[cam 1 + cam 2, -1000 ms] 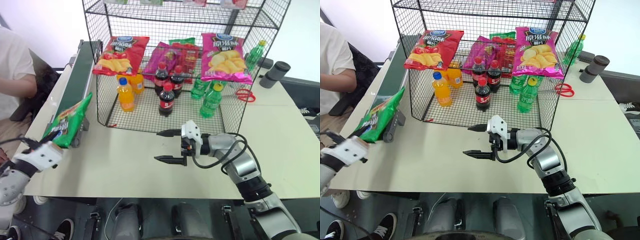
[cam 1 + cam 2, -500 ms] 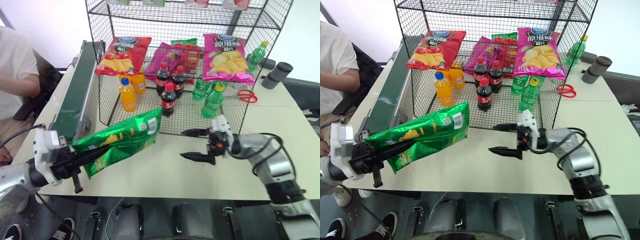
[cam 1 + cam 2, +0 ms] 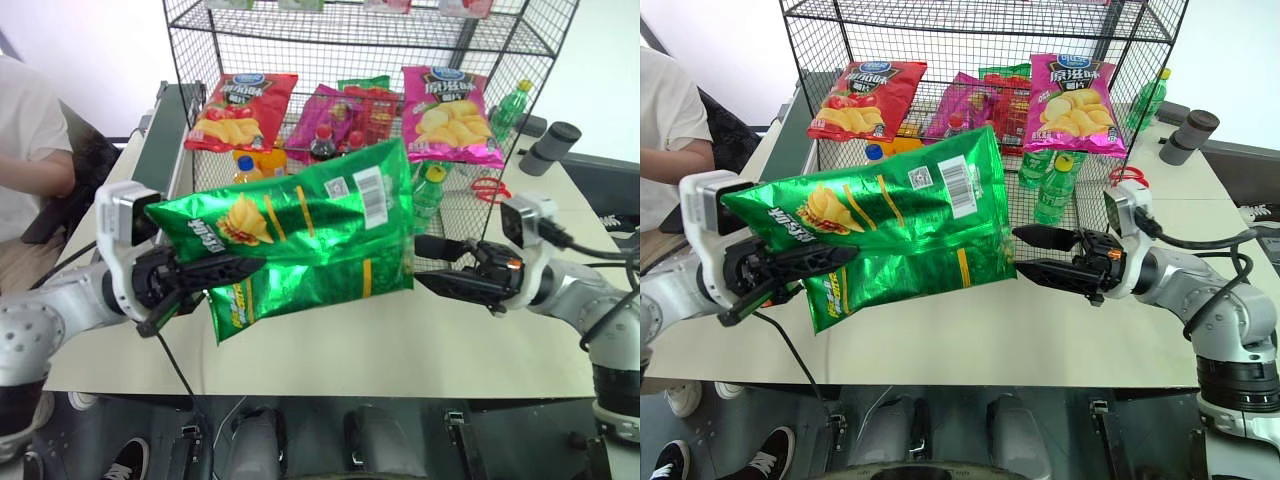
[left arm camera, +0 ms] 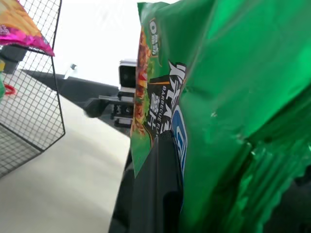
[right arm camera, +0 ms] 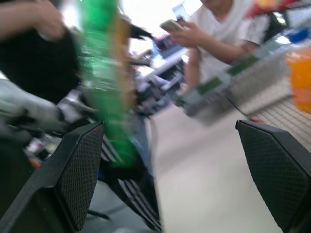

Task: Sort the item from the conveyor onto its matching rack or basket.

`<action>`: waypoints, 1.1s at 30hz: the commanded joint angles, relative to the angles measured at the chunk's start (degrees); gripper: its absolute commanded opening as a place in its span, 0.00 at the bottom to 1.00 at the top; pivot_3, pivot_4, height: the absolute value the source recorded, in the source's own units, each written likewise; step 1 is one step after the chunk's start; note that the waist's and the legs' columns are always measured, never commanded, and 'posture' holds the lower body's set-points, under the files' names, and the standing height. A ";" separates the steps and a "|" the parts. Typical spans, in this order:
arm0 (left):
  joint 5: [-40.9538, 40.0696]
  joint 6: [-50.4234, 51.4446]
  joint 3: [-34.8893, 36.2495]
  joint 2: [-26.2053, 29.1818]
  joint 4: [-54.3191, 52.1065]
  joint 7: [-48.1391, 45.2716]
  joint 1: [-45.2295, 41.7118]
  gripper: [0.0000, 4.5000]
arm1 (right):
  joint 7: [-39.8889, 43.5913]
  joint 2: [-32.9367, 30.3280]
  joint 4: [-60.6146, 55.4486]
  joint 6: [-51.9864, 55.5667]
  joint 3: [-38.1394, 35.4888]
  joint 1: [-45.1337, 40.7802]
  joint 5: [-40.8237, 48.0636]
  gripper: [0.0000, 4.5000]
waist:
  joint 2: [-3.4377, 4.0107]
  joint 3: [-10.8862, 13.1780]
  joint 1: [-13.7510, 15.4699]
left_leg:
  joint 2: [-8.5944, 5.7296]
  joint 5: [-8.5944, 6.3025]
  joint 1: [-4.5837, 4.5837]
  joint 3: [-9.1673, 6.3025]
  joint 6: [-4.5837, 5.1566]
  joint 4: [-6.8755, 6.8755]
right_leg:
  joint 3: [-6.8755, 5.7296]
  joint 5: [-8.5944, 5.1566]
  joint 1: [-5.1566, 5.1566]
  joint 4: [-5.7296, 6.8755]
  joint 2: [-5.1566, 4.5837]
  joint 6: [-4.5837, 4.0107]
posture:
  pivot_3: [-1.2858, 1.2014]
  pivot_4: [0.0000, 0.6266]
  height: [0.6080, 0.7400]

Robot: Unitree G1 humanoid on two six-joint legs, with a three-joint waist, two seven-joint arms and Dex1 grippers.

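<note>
Left hand [image 3: 195,272] pinching the green crisp bag [image 3: 300,235] at its logo end; bag held upright above the desk [image 3: 400,340], in front of the black wire rack [image 3: 520,60], barcode side toward me. Conveyor [image 3: 165,125] left of rack. Right hand [image 3: 440,265] spread, just right of bag, fingertips near its edge

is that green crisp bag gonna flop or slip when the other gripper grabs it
The green crisp bag probably won't flop: pinched at one end by the left gripper, its far end stays straight unsupported. Its shiny foil looks slippery. Puffed and creased, it likely crushes easily.
</note>
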 commanded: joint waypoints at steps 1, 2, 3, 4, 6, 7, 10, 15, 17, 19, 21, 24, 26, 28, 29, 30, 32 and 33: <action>1.20 3.70 -2.05 -2.05 1.49 -2.11 -2.41 0.01 | -2.35 0.88 -5.71 2.38 0.25 -0.09 5.87 1.00 | 0.00 0.00 -0.02 | 0.00 0.00 -0.04 -0.01 0.00 0.00 | 0.00 0.00 -0.03 0.00 0.00 0.00 | 0.52 0.24 1.00; 1.56 4.39 -2.10 -2.58 1.67 -2.29 -2.80 0.01 | -2.86 1.10 -6.12 2.66 0.58 -0.18 6.32 1.00 | 0.00 0.00 -0.05 | 0.00 0.00 -0.09 0.00 0.00 0.00 | 0.00 0.00 -0.08 0.00 0.00 0.00 | 0.52 0.24 1.00; 3.01 4.60 -2.28 -2.90 1.33 -3.01 -3.04 0.01 | -3.33 1.40 -6.50 3.10 0.92 -0.31 7.13 1.00 | -0.01 0.00 -0.07 | 0.00 0.00 -0.10 0.00 0.00 0.01 | 0.01 0.00 -0.09 0.00 0.00 0.01 | 0.52 0.24 1.00; 2.94 5.52 -2.26 -3.27 1.55 -3.16 -3.42 0.01 | -3.51 1.57 -7.17 3.22 1.86 -0.52 6.90 1.00 | -0.01 0.00 -0.03 | 0.00 0.00 -0.13 -0.01 0.00 0.01 | 0.01 0.00 -0.11 0.00 0.00 0.01 | 0.52 0.24 1.00; 3.32 7.09 -2.30 -3.69 1.88 -3.93 -3.90 0.01 | -4.23 2.26 -7.69 3.56 3.46 -1.09 7.02 1.00 | -0.01 0.00 0.02 | 0.00 0.00 -0.15 -0.01 0.00 0.01 | 0.01 0.00 -0.14 0.00 0.00 0.00 | 0.52 0.24 1.00; 3.52 7.73 -2.29 -3.81 2.01 -4.30 -4.04 0.01 | -4.63 2.63 -7.65 3.73 4.04 -1.35 7.20 1.00 | -0.01 0.00 0.00 | 0.00 0.00 -0.15 -0.02 0.00 0.02 | 0.01 0.00 -0.14 0.01 0.00 0.00 | 0.52 0.24 1.00; 2.51 9.08 -1.62 -5.69 4.11 -4.36 -4.61 0.01 | -4.08 2.76 -7.92 4.65 6.94 -2.12 6.34 1.00 | -0.01 0.00 0.03 | -0.01 0.00 -0.15 -0.01 0.00 0.02 | 0.01 0.00 -0.15 0.00 -0.01 0.00 | 0.52 0.24 1.00; 6.25 9.85 -1.26 -6.06 4.11 -5.41 -4.84 0.00 | -2.98 1.99 -7.49 5.22 9.15 -2.21 5.57 0.94 | -0.02 0.01 0.04 | -0.01 0.00 -0.20 -0.04 0.00 0.02 | 0.00 0.00 -0.19 0.00 -0.02 0.00 | 0.52 0.24 1.00; 7.15 9.97 -1.01 -6.06 3.92 -5.88 -4.59 0.00 | -2.62 1.63 -7.10 5.10 9.37 -2.36 5.10 0.81 | -0.02 0.01 0.04 | -0.01 0.00 -0.20 -0.04 0.00 0.03 | 0.00 0.00 -0.19 0.00 -0.02 0.00 | 0.52 0.24 1.00; 7.79 10.50 -0.80 -5.62 3.72 -6.65 -4.09 0.00 | -2.33 1.22 -6.32 5.37 8.99 -2.61 5.25 0.60 | -0.02 0.01 0.04 | -0.01 0.00 -0.20 -0.04 0.00 0.03 | 0.00 0.00 -0.19 0.00 -0.02 0.00 | 0.52 0.24 1.00; 9.20 10.19 -0.85 -5.67 2.99 -7.34 -3.26 0.00 | -2.62 1.38 -5.87 5.70 8.82 -2.91 5.83 0.38 | -0.02 0.01 -0.02 | -0.01 0.00 -0.20 -0.04 0.00 0.02 | 0.00 0.00 -0.19 0.00 -0.02 0.00 | 0.52 0.24 1.00; 11.17 9.47 -0.97 -6.42 1.96 -7.39 -2.45 0.00 | -2.72 1.60 -5.93 5.80 9.14 -2.88 5.74 0.03 | -0.02 0.01 0.02 | 0.00 0.00 -0.20 -0.05 0.00 0.02 | 0.00 0.00 -0.20 0.00 -0.02 0.00 | 0.52 0.24 1.00; 13.41 7.91 -0.61 -7.38 2.30 -6.36 -2.42 0.00 | -2.52 1.64 -6.05 5.62 9.43 -2.58 5.03 0.01 | -0.02 0.01 0.05 | 0.00 0.00 -0.21 -0.05 0.00 0.02 | 0.00 0.00 -0.20 0.00 -0.02 0.00 | 0.52 0.24 1.00; 15.53 5.98 0.03 -8.76 3.02 -5.02 -2.78 0.00 | -2.61 1.73 -6.04 5.45 9.39 -2.41 4.69 0.01 | -0.02 0.01 0.08 | -0.01 0.00 -0.21 -0.04 0.00 0.03 | 0.00 0.00 -0.20 -0.01 -0.03 0.00 | 0.52 0.24 1.00; 16.08 5.86 0.34 -8.79 3.59 -4.94 -3.05 0.06 | -2.53 1.60 -6.13 5.30 9.46 -2.26 4.22 0.00 | -0.02 0.01 0.10 | -0.01 0.00 -0.21 -0.04 0.00 0.03 | 0.00 0.00 -0.19 0.00 -0.04 0.00 | 0.52 0.24 1.00; 16.65 5.42 0.74 -9.00 3.95 -4.88 -3.27 0.12 | -2.50 1.48 -6.25 5.15 9.50 -2.13 3.78 0.00 | -0.02 0.01 0.10 | -0.02 0.00 -0.21 -0.04 0.00 0.03 | 0.00 0.00 -0.19 0.00 -0.04 0.00 | 0.52 0.24 1.00; 17.52 4.91 1.84 -9.08 5.37 -4.44 -3.93 0.30 | -2.65 1.39 -6.28 3.29 9.65 -2.03 0.94 0.00 | -0.02 0.01 0.10 | -0.02 0.00 -0.22 -0.05 0.00 0.03 | 0.00 0.00 -0.20 -0.01 -0.04 0.00 | 0.52 0.24 1.00; 18.06 4.64 2.39 -8.90 5.96 -4.40 -4.02 0.42 | -2.70 1.16 -6.33 1.97 9.72 -2.11 -0.99 0.00 | -0.02 0.01 0.09 | -0.02 0.00 -0.22 -0.05 0.00 0.03 | 0.00 0.00 -0.20 0.00 -0.04 0.00 | 0.52 0.24 1.00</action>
